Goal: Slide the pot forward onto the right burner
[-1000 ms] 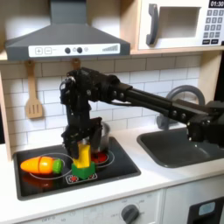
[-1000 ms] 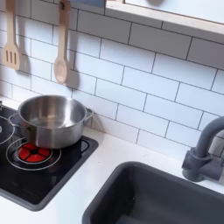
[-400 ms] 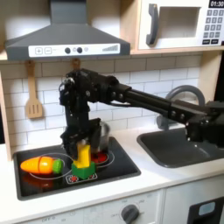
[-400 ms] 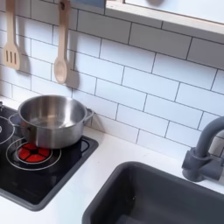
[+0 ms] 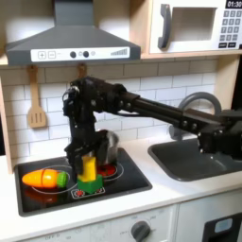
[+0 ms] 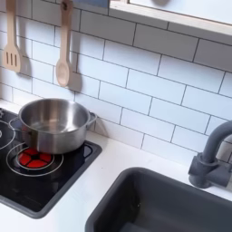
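1. The gripper (image 5: 86,156) hangs low over the middle of the black cooktop (image 5: 132,177) in the first exterior view, fingers pointing down; how far apart the jaws stand cannot be told, since a yellow toy blocks the gap, and whether they touch that toy or the pot is also unclear.
2. The yellow toy (image 5: 90,167), upright with a green base, stands directly in front of the fingers; an orange carrot-like toy (image 5: 43,177) with a green end lies on its side toward the first exterior view's left, its long axis running left to right.
3. The pot (image 6: 53,124) stands upright on the cooktop's back part with its open mouth facing up and nothing seen inside; being round it has no long axis, but a small side handle (image 6: 91,118) sticks out toward the second exterior view's right.
4. The right burner (image 6: 34,159), a red ring, lies just in front of the pot, its far edge tucked under the pot's near wall; most of the ring is bare.
5. The black arm (image 5: 161,109) reaches in from the first exterior view's right, above the dark sink (image 5: 194,161).
6. Two wooden utensils (image 6: 62,56) hang on the white tiled wall behind the pot.
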Action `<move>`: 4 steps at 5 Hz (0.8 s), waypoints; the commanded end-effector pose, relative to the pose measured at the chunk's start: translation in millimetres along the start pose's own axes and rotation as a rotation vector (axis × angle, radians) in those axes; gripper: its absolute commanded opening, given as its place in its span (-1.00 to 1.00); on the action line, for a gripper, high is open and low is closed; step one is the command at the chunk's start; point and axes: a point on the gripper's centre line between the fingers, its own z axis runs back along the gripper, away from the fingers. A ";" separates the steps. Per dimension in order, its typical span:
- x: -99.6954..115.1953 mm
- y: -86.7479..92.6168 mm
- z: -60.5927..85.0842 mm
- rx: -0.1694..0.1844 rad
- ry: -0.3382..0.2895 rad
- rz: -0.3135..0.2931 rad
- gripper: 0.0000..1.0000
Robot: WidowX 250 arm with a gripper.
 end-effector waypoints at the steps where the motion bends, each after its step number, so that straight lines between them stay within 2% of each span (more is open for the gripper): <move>1: 0.2 -2.0 -1.3 -0.004 -0.001 0.004 1.00; 3: -3.3 -3.8 -0.4 -0.002 -0.002 -0.005 1.00; 4: -5.6 -3.8 -5.0 -0.010 0.016 -0.007 1.00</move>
